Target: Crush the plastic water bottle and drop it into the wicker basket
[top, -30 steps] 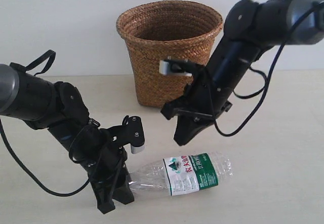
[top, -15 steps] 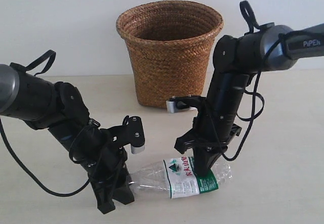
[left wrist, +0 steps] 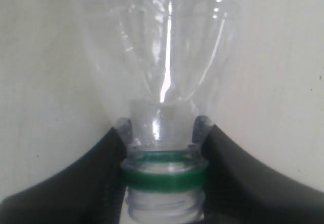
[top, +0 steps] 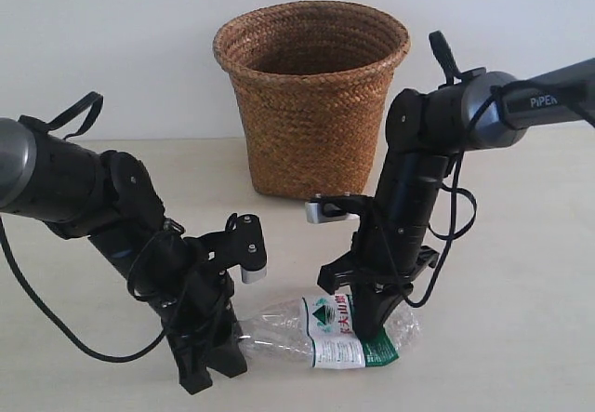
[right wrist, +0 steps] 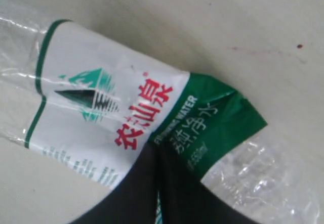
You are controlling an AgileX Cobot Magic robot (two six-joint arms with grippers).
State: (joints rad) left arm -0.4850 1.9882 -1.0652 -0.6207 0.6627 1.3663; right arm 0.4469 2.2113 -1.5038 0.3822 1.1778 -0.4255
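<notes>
Exterior view: the brown woven wicker basket (top: 311, 105), bucket-shaped, stands at the tabletop's (top: 521, 272) far edge, its depths hidden. The plastic water bottle (top: 321, 330) lies by the near edge. Left wrist view alone shows my left pincer (left wrist: 163, 133) pinching its clear neck beside the green ring (left wrist: 163, 176); my right pincer (right wrist: 152, 158), pressed together, dents the creased label (right wrist: 101, 107).

Two arms are seen beside the wicker basket (top: 311, 96). The left arm (top: 84, 193) and the right arm (top: 437, 128) are built of black jointed links under rounded grey tubes. White letters "PiPER" (top: 544, 100) are printed on the grey tube to the right of the basket. Thin black cables (top: 56, 328) are looped along both arms. A small white-grey block (top: 321, 210) is fixed at each wrist. The left gripper (top: 209, 370) and the right gripper (top: 367, 324) are made of matt black, wedge-shaped fingers.
</notes>
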